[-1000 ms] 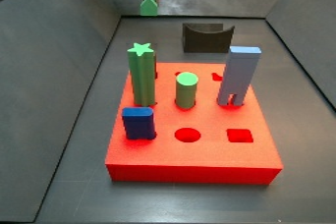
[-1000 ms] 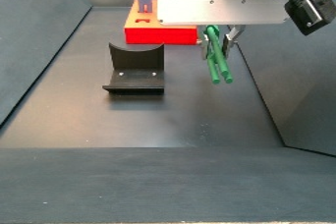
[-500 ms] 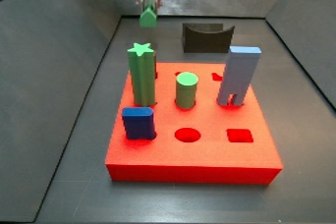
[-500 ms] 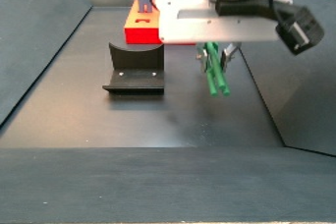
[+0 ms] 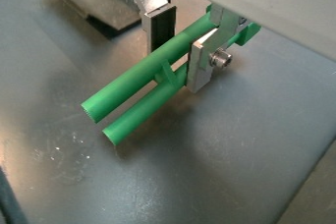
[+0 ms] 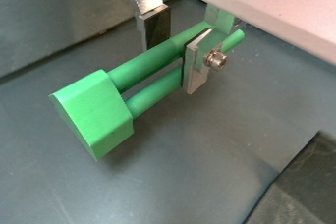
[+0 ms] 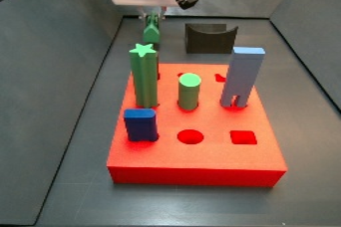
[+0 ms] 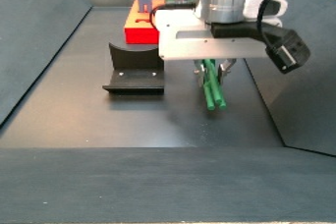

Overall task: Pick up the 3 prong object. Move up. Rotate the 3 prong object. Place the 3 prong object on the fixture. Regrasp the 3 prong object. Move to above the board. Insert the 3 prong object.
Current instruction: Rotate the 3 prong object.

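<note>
Wrist views both show the bar (image 5: 144, 95) clamped between the gripper (image 5: 180, 43) plates, held clear of the counter (image 5: 250, 159). A side view has it hanging near the fixture (image 8: 133, 69), so I judge the rotate step in hand; next comes setting it down on the counter beside the fixture. The board (image 7: 197, 147) is half hidden behind the arm, but the fingertips are visible.

Dark grey matte floor (image 8: 144, 120), sloped dark grey side walls (image 7: 47, 72), soft even light
</note>
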Controlling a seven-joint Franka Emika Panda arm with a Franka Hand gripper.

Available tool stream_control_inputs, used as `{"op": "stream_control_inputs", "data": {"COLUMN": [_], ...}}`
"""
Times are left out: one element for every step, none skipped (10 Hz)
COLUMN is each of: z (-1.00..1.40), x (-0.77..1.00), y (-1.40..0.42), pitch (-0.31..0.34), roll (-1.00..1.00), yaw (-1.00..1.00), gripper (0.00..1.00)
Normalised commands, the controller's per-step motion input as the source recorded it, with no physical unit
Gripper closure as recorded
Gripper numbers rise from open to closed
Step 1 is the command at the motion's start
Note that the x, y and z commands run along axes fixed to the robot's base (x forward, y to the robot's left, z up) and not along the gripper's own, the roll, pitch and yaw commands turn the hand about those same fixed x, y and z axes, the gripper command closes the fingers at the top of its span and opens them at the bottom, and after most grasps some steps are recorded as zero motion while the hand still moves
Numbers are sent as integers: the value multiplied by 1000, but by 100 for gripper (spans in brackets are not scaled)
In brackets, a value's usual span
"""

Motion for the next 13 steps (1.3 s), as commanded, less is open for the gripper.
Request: {"op": "stream_control_inputs", "data": {"z": [-440,-357,-279,-178,0,1000,1000,1000,1000,1000,1000,1000,1000], "x": [37,39,38,37,0,0,-4,-15,-12,-13,-14,-20,-25], "y": [16,20,25,26,0,0,0,2,3,5,5,1,-3], "pitch": [-81,-81,-82,-93,0,0,7,33,55,82,89,96,97], "roll": [-158,-167,-176,-186,0,0,0,15,30,54,67,91,106], "yaw": [7,2,-1,-3,0,0,0,-6,-12,-17,-15,-7,6], "gripper": [100,100,100,100,0,0,0,0,0,0,0,0,0]}}
